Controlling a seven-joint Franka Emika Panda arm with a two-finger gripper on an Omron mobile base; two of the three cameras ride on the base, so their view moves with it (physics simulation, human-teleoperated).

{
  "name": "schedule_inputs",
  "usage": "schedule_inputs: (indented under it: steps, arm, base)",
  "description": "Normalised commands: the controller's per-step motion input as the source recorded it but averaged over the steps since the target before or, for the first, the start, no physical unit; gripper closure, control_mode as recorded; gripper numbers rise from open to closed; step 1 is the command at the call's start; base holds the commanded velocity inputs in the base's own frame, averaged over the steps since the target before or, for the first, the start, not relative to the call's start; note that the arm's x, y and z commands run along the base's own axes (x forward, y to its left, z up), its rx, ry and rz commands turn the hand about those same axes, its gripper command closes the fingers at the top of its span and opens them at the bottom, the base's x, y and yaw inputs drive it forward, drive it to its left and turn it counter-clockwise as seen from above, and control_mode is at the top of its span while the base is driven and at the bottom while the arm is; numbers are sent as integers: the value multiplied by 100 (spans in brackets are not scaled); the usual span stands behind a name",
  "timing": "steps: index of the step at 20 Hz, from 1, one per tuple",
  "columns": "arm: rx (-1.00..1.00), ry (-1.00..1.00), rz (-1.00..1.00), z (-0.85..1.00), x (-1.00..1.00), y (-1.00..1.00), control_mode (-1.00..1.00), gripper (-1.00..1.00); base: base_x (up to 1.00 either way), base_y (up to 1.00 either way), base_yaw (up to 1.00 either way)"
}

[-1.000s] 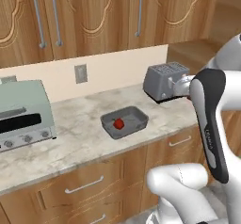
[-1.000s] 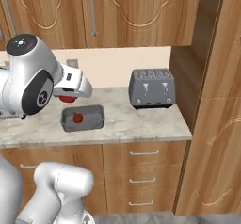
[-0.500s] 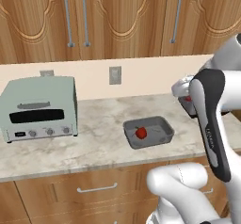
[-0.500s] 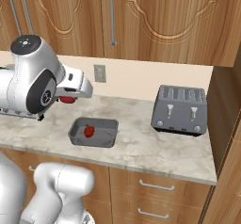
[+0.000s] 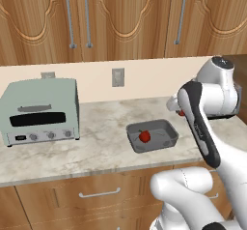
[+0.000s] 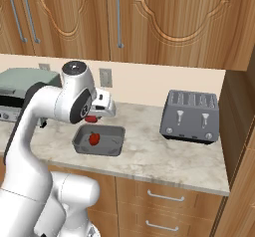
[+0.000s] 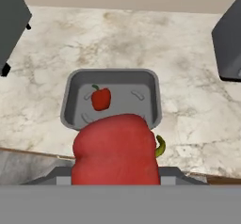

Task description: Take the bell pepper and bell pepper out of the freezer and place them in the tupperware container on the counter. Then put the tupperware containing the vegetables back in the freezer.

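1. Now the whole scene sits differently in both base views than it did a second ago: the toaster oven [image 5: 39, 110] has slid well into the left base view and the toaster [image 6: 190, 115] stands further right in the right base view. That is the base driving along the counter [image 5: 96, 149], not the things moving.
2. The tub [image 5: 151, 136] has come more squarely in front of the robot, with one pepper [image 5: 144, 136] lying in it, left of its middle in the hand view.
3. The gripper [image 6: 94, 115] is clenched on the second pepper [image 7: 115, 155], which fills the lower middle of the hand view, its green stem sticking out to the right.
4. Judging from this, half the loading is done and the second pepper is about to be delivered; the return of the tub to the freezer has not begun.
5. The arm is folded high, elbow up, with the hand held above the counter at the tub's back edge in the right base view, well clear of the rim.
6. The hand looks down and forward, and the tub lies just beyond the held pepper, roughly centred.
7. The next move likely calls for a short reach forward and down over the free right half of the tub.
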Motion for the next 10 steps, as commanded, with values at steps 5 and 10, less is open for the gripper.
schedule_inputs:
  steps: [5,10]
  arm:
    - [0,1,0,-100,94,0,-100,100]
    - [0,3,0,-100,80,0,-100,100]
  base:
    - [0,0,0]
    - [0,0,0]
